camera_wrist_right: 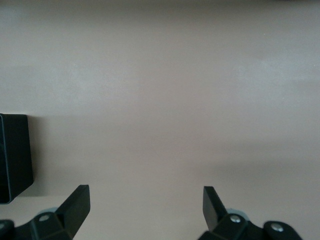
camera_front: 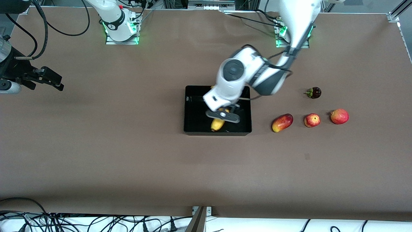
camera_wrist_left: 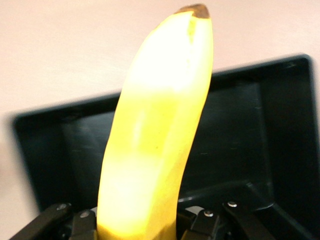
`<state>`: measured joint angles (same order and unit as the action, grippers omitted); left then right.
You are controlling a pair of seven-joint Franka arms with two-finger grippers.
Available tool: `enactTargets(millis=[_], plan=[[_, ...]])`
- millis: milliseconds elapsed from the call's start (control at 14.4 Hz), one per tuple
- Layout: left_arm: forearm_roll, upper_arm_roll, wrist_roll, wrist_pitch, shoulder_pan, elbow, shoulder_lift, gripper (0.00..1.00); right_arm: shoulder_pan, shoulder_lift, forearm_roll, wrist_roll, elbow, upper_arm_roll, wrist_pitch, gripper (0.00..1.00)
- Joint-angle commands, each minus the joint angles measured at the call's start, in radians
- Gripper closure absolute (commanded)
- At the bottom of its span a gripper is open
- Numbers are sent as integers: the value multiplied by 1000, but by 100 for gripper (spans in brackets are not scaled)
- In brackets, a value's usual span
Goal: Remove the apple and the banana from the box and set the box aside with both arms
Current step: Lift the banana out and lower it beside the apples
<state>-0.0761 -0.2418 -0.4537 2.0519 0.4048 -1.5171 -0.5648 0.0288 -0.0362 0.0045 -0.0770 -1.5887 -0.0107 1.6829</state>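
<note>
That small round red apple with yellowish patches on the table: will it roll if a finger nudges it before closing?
Probably. The small round red apple with yellowish patches sits free on the flat brown table, touching neither the oblong red-yellow mango nor the rounder red fruit beside it, so nothing would stop it. Its glossy skin looks slippery; a centred grip seems safer.

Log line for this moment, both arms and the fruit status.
left gripper: shut on banana, above black tray | right gripper: open, waiting over bare table | small apple: on table, untouched
</note>
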Motion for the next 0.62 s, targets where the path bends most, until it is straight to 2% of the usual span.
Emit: enactTargets(millis=[0,138,346,554], plan=[[45,-11,217,-184,-131,59,43,100,-1,-7,-11,-20,15,-6,1,0],[32,-7,332,-290,-207,112,40,100,-1,-8,-11,-20,15,-6,1,0],[10,13,530,-305,-332,106,26,97,-1,-7,-11,-20,15,-6,0,0],[-153,18,668,-277,-454,112,-56,95,-1,-7,-11,-20,15,-6,0,0]])
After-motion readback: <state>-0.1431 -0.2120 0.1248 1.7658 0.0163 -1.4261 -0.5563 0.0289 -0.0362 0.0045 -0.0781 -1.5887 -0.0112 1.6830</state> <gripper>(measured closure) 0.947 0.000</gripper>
